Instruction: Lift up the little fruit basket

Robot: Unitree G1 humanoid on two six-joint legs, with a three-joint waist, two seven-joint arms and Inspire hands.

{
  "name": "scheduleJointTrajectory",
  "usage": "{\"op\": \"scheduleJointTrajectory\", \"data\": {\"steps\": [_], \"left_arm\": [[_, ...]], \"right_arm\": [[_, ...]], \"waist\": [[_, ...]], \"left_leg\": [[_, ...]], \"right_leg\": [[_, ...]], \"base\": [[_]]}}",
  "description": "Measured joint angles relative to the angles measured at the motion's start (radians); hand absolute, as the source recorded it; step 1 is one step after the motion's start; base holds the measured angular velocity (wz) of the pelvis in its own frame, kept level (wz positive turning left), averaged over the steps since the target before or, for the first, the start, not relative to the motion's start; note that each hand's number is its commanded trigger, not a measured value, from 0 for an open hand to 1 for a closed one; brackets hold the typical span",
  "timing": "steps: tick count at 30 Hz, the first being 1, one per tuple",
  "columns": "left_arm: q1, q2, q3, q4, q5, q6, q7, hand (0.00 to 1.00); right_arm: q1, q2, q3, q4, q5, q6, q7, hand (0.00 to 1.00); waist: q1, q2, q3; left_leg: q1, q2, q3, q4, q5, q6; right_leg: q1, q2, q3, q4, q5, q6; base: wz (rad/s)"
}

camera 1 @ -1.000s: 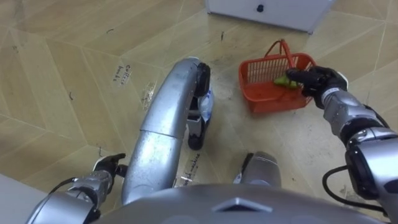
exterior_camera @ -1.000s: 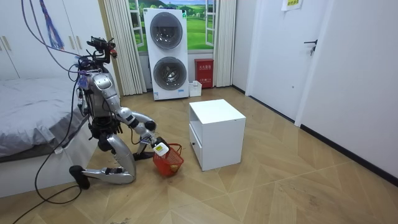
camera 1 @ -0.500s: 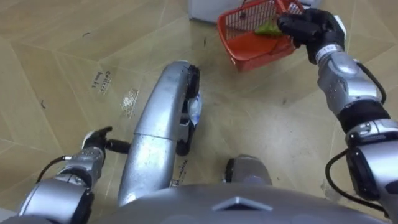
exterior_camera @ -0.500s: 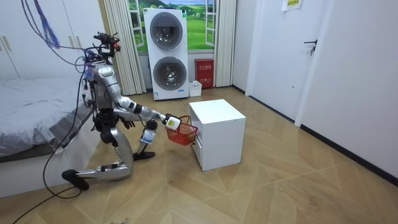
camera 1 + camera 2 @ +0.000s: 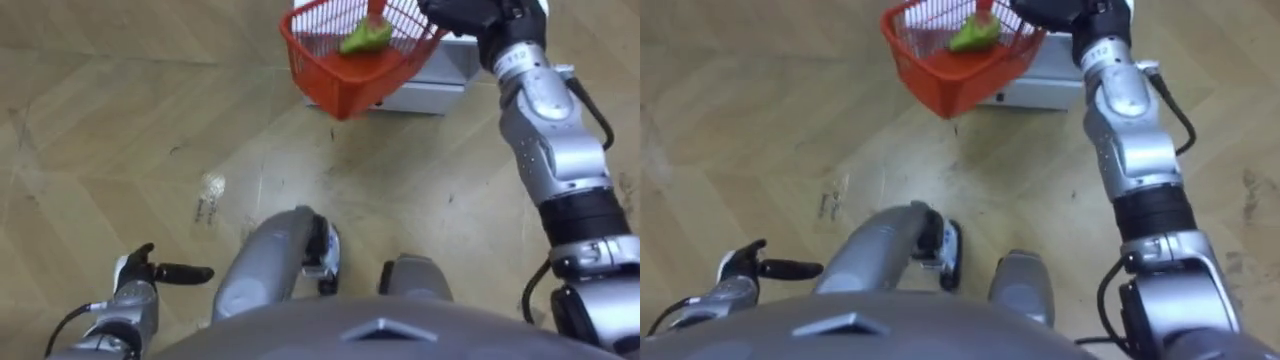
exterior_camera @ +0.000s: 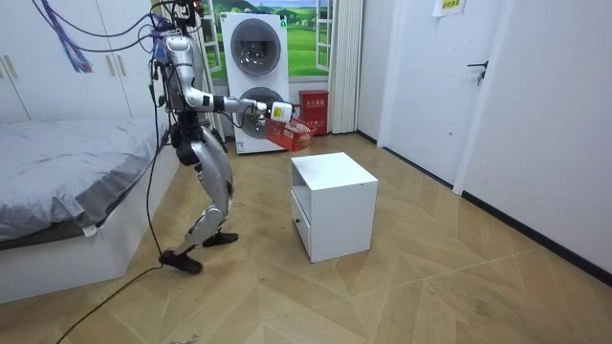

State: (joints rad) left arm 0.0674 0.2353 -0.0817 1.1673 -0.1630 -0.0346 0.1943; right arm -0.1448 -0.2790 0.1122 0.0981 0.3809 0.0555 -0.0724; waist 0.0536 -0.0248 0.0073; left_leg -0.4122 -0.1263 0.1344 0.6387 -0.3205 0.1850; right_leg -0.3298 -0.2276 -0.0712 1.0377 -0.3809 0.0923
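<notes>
Left and right eye views: paired head cameras, a little apart, looking steeply down at the wood-plank floor (image 5: 120, 120); white box-shaped cabinet (image 5: 440, 90) at the top edge.
Room view: stands well off from the cabinet, facing its front corner.
Shared: cabinet, red plastic mesh basket (image 5: 350, 70), adjoining floor.

One red basket (image 5: 345, 80) hangs from the right hand (image 5: 468, 15), with one green fruit (image 5: 365, 38) inside it. One white cabinet (image 6: 333, 205) stands below that hand, two stacked round-doored machines (image 6: 256, 81) behind it, and one bed (image 6: 57, 182) well away.
</notes>
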Motion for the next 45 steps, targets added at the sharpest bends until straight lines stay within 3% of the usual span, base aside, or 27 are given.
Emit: {"op": "scheduleJointTrajectory", "data": {"steps": [2,4,7,11,19,26,32,35,38,40,42,44,45], "left_arm": [[0.028,-0.011,0.001,-0.005,0.000,-0.008,0.000,0.00],[0.081,-0.015,0.004,-0.007,0.016,-0.001,-0.001,0.00],[0.128,-0.015,0.009,-0.031,0.027,0.014,0.000,0.00],[0.155,-0.022,0.010,-0.056,0.050,0.020,-0.001,0.00],[0.163,-0.046,0.102,-0.076,0.117,0.031,-0.006,0.00],[0.160,-0.063,0.122,-0.078,0.136,0.038,-0.011,0.00],[0.159,-0.063,0.119,-0.078,0.136,0.044,-0.038,0.00],[0.152,-0.060,0.118,-0.078,0.136,0.051,-0.063,0.00],[0.148,-0.063,0.116,-0.079,0.135,0.055,-0.087,0.00],[0.140,-0.063,0.117,-0.078,0.136,0.056,-0.100,0.00],[0.124,-0.062,0.117,-0.081,0.135,0.057,-0.101,0.00],[0.124,-0.058,0.117,-0.079,0.136,0.056,-0.099,0.00],[0.118,-0.057,0.117,-0.079,0.135,0.056,-0.099,0.00]], "right_arm": [[0.023,-0.001,-0.013,-0.041,0.003,0.000,0.008,1.00],[0.035,-0.001,-0.033,-0.082,0.006,0.000,0.009,1.00],[0.030,-0.006,-0.058,-0.116,0.010,0.000,-0.005,1.00],[0.023,-0.006,-0.056,-0.152,0.010,0.000,-0.006,1.00],[0.006,0.000,-0.053,-0.226,0.005,-0.003,0.011,1.00],[0.006,0.000,-0.052,-0.236,-0.053,-0.014,0.013,1.00],[0.006,0.010,-0.053,-0.236,-0.059,-0.014,0.033,1.00],[0.006,0.034,-0.053,-0.236,-0.058,-0.014,0.034,1.00],[0.009,0.048,-0.053,-0.228,-0.058,-0.014,0.031,1.00],[0.009,0.050,-0.053,-0.227,-0.056,-0.014,0.031,1.00],[0.022,0.061,-0.053,-0.215,-0.062,-0.014,0.028,1.00],[0.056,0.077,-0.054,-0.211,-0.067,-0.014,0.024,1.00],[0.065,0.085,-0.053,-0.203,-0.072,-0.013,0.020,1.00]], "waist": [[0.008,0.000,-0.0002],[0.013,-0.012,-0.0062],[0.033,-0.030,-0.0086],[0.039,-0.033,-0.0071],[0.068,-0.033,-0.0021],[0.072,-0.037,0.0007],[0.063,-0.041,0.0034],[0.062,-0.048,0.0097],[0.063,-0.034,0.0197],[0.065,-0.020,0.0226],[0.058,-0.006,0.0194],[0.050,-0.006,0.0172],[0.039,-0.005,0.0145]], "left_leg": [[0.058,0.015,0.000,-0.068,0.017,-0.007],[0.095,0.027,0.001,-0.120,0.026,-0.018],[0.117,0.036,0.010,-0.158,0.042,-0.032],[0.161,0.049,0.004,-0.210,0.057,-0.050],[0.230,0.075,0.006,-0.289,0.086,-0.084],[0.249,0.086,-0.008,-0.312,0.100,-0.104],[0.255,0.086,-0.023,-0.312,0.101,-0.106],[0.261,0.084,-0.032,-0.311,0.101,-0.105],[0.260,0.081,-0.040,-0.298,0.093,-0.099],[0.247,0.076,-0.040,-0.290,0.082,-0.090],[0.248,0.058,-0.042,-0.283,0.074,-0.074],[0.268,0.028,-0.057,-0.273,0.065,-0.057],[0.275,0.010,-0.060,-0.258,0.057,-0.045]], "right_leg": [[0.036,0.023,-0.012,-0.208,0.001,0.003],[0.096,0.044,-0.029,-0.439,0.020,0.001],[0.157,0.050,-0.067,-0.576,0.036,0.013],[0.221,0.067,-0.108,-0.663,0.069,0.003],[0.302,0.111,-0.109,-0.783,0.121,-0.027],[0.319,0.125,-0.132,-0.795,0.128,-0.039],[0.325,0.124,-0.163,-0.782,0.128,-0.040],[0.333,0.122,-0.178,-0.777,0.128,-0.040],[0.325,0.118,-0.181,-0.740,0.126,-0.037],[0.283,0.100,-0.184,-0.650,0.112,-0.028],[0.205,0.051,-0.191,-0.465,0.103,-0.019],[0.167,0.003,-0.189,-0.316,0.109,-0.027],[0.131,-0.023,-0.170,-0.216,0.130,-0.040]], "base": [[-0.20],[-0.18],[-0.17],[0.00],[-0.05],[0.03],[0.07],[0.10],[0.08],[0.04],[0.19],[0.39],[0.33]]}}
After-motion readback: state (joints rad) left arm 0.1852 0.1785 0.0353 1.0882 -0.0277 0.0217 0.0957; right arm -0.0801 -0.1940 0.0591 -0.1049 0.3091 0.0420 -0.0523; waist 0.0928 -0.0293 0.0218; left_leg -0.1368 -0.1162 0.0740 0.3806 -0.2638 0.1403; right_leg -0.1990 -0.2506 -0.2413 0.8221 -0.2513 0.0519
